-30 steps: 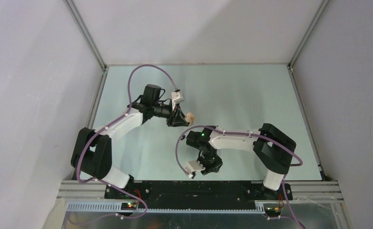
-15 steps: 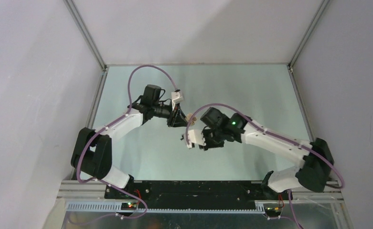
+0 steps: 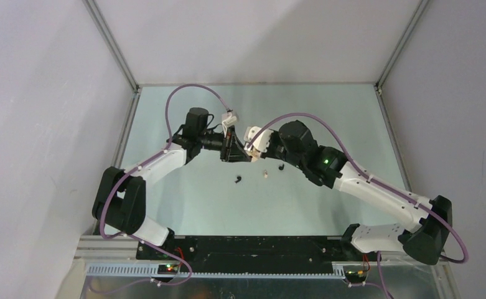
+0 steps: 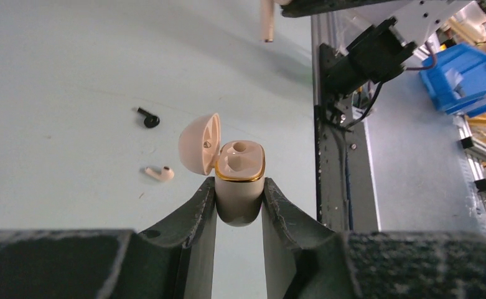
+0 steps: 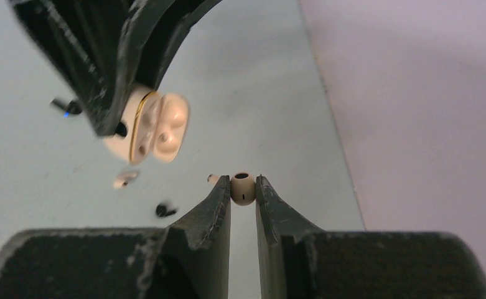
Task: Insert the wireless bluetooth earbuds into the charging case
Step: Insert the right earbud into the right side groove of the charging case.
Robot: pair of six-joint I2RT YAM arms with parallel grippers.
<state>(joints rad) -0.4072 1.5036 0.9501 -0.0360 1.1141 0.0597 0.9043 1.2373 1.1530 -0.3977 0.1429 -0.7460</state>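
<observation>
Since the right gripper (image 5: 243, 187) has its fingers pinched narrow on a cream earbud (image 5: 243, 185), the step in hand is, I judge, seating that bud in the charging case (image 5: 148, 129); the case hangs just beyond it, seemingly off the table (image 3: 327, 112), clamped by its body between the drawn-in fingers of the left gripper (image 4: 240, 194). To do it well, the bud's stem should be lined up over one empty well before it goes in, not pushed in at a slant; the left arm had best hold steady, since the case is gripped only low on its rounded body and could twist; release only once the bud sits flush. From the left wrist the stem shows as a thin bar at the top edge; its long axis runs along that stem, free end toward the case; the case's own long axis runs out along the fingers, open mouth away from the wrist, lid (image 4: 198, 144) swung aside. Farther off, on the table, lie a loose cream earbud (image 4: 160, 174) and two black earbuds (image 3: 238, 180), apart from one another.
</observation>
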